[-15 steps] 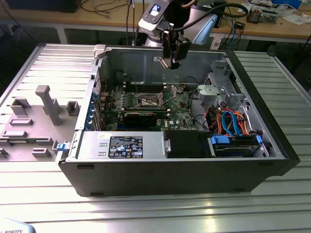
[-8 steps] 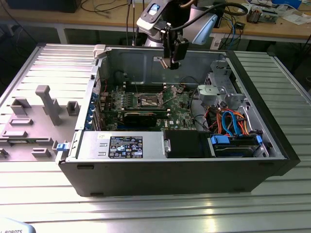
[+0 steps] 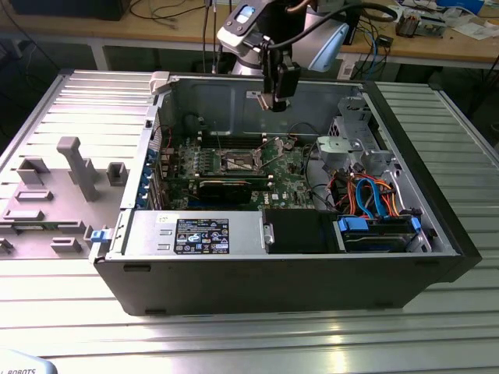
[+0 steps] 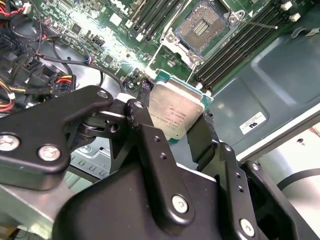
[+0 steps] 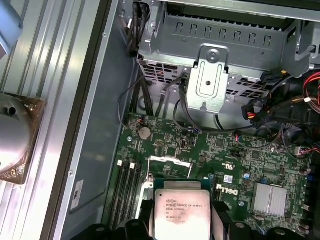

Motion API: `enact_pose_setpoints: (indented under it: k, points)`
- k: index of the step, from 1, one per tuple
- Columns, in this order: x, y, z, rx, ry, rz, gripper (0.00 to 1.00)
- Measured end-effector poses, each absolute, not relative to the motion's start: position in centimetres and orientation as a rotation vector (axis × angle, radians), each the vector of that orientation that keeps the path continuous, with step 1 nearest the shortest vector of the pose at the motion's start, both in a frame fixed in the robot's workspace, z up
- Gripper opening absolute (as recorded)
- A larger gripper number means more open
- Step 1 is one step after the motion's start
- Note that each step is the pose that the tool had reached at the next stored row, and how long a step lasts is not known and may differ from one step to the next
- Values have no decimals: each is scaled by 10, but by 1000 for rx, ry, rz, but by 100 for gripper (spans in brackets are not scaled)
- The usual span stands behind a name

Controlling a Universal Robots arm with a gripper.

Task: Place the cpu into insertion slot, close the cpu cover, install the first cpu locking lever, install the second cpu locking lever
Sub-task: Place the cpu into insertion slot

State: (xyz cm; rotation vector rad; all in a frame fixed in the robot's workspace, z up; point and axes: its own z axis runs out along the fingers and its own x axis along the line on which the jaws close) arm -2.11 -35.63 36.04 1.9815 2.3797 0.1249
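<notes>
My gripper [image 3: 277,104] hangs over the open computer case, well above the green board. It is shut on the cpu [image 4: 176,113], a flat square chip with a silvery top, held by two opposite edges between the black fingers [image 4: 144,125]. In the first wrist view the cpu [image 5: 181,213] sits in the gripper [image 5: 181,222] over the board. The insertion slot [image 4: 204,27] lies uncovered on the board, dark with a silvery rim, some way off from the chip. In the exterior view the insertion slot [image 3: 238,162] is below the gripper and toward that view's left. A thin metal lever [image 4: 256,23] juts out beside it.
Long memory slots [image 4: 240,47] flank the socket. A black graphics card [image 3: 226,189] lies in front of it. A metal drive cage [image 3: 351,140] and orange and blue cables [image 3: 374,196] fill the exterior view's right. Grey fixtures [image 3: 78,167] stand on the table outside the case.
</notes>
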Motion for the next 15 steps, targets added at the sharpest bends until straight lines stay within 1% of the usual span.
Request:
enact_pose_setpoints:
  k: [15]
  points:
    - [-24, -356, 358, 1993, 2369, 124, 54]
